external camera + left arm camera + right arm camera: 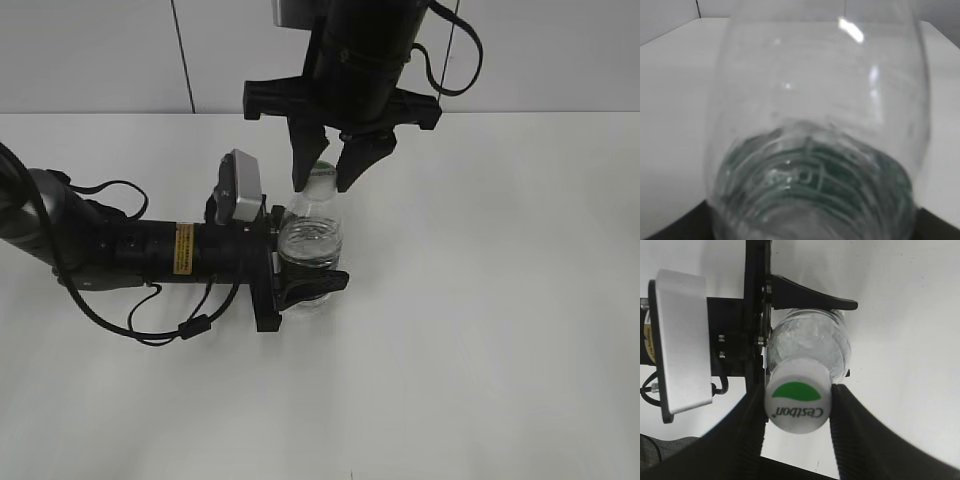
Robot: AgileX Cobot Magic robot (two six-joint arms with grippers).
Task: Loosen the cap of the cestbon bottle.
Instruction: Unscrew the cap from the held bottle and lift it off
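Note:
The cestbon bottle stands upright on the white table, clear and ribbed. My left gripper reaches in from the left and is shut on its body, one finger on each side. In the left wrist view the bottle fills the frame, with its water looking dark green low down. From above, my right gripper straddles the white cap. In the right wrist view the cap shows a green leaf mark and lettering. My right gripper has both ribbed fingers pressed against its sides.
The left arm and its cables lie across the table's left half. Its silver wrist camera sits close beside the bottle's neck. A grey wall runs behind the table's far edge.

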